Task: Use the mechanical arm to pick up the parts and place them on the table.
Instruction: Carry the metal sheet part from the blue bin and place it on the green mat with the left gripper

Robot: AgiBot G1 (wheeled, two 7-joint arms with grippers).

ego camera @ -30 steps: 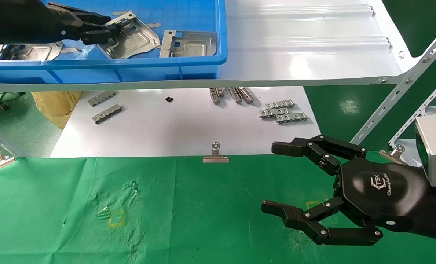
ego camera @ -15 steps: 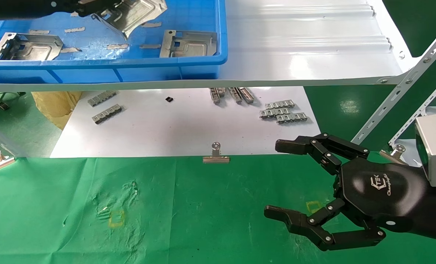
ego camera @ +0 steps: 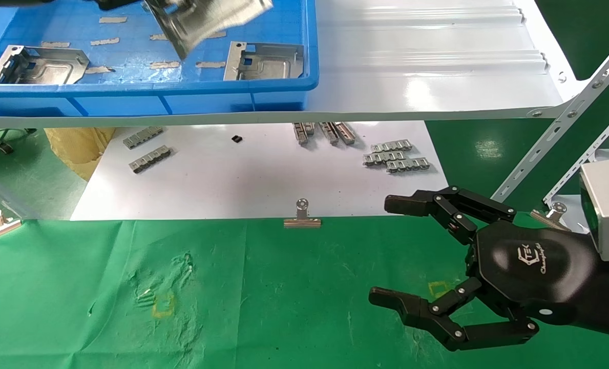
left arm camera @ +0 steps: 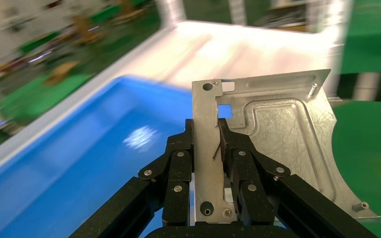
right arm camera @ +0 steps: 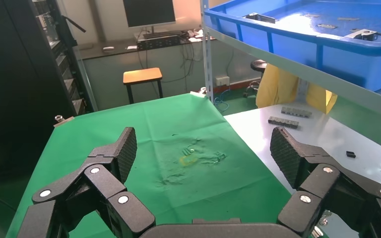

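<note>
Lift-out under way at eleven o'clock of the head view: left hand (left arm camera: 206, 163) clamped on a stamped sheet-metal plate (ego camera: 209, 18), jaws pinching the long edge strip between fingers (left arm camera: 178, 168) on both faces, plate hanging above the blue bin (ego camera: 278, 87) and blurred with motion. Two more plates resting in the bin, one at the ten o'clock end (ego camera: 38, 64), one near the bin's right wall (ego camera: 266, 61), with scraps of metal strip scattered between. Right hand (ego camera: 440, 261) parked low at four o'clock over the green tabletop (ego camera: 284, 307), jaws spread wide, holding nothing.

Best handling from here, as a judgement: keep the pinch firm, since a thin edge grip on a wide plate invites swinging or slipping; raise high enough to clear the bin's front wall and the white shelf lip (ego camera: 386, 110) before travelling toward six o'clock. Steer clear of the glossy white sheet (ego camera: 258, 179) with its ridged strips (ego camera: 396, 156) and the binder clip (ego camera: 301, 215). Lower the plate flat onto green fabric, likely near the yellow square outline (ego camera: 162, 305) at seven o'clock, well apart from the right hand. Release only once the plate lies settled, not tilted on a bent tab.
</note>
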